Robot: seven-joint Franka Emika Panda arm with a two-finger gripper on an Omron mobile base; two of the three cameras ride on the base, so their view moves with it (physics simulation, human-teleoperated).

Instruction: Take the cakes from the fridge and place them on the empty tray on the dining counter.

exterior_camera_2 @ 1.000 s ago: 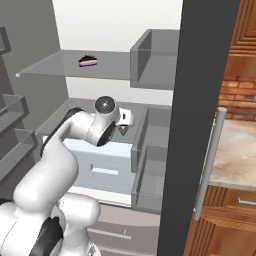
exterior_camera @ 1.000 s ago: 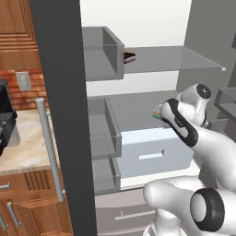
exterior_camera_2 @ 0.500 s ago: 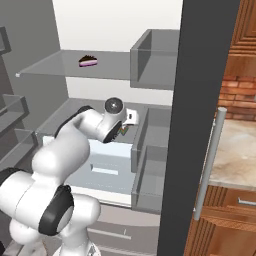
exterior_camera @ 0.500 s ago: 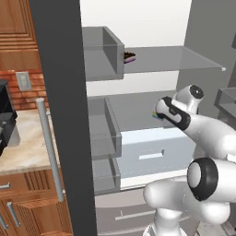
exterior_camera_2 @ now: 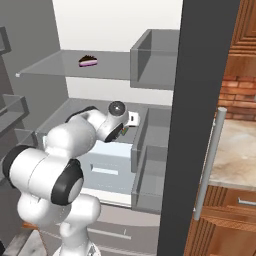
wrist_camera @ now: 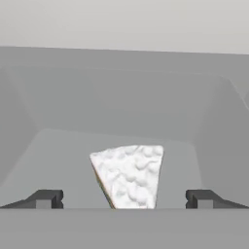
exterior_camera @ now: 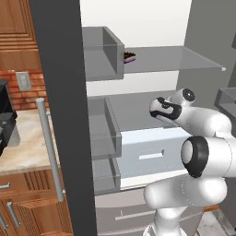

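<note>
The white-topped cake [wrist_camera: 129, 175] lay on the fridge's middle shelf [exterior_camera: 133, 108], directly ahead of the hand [wrist_camera: 124, 199] and centred between its two fingertips [wrist_camera: 46, 198]; the wedge's narrow point was turned toward the hand and its broad end toward the fridge's back wall, so its long axis ran along the hand's line of approach; the fingers stood fully apart, holding nothing, one on each side of the wedge and not yet touching it. The chocolate cake [exterior_camera_2: 88, 61] sat on the glass shelf [exterior_camera_2: 65, 65] above the white-topped cake, well apart from the hand. Judged from this alignment, a short straight advance would bring the fingers alongside the wedge's slanted flanks before closing.
</note>
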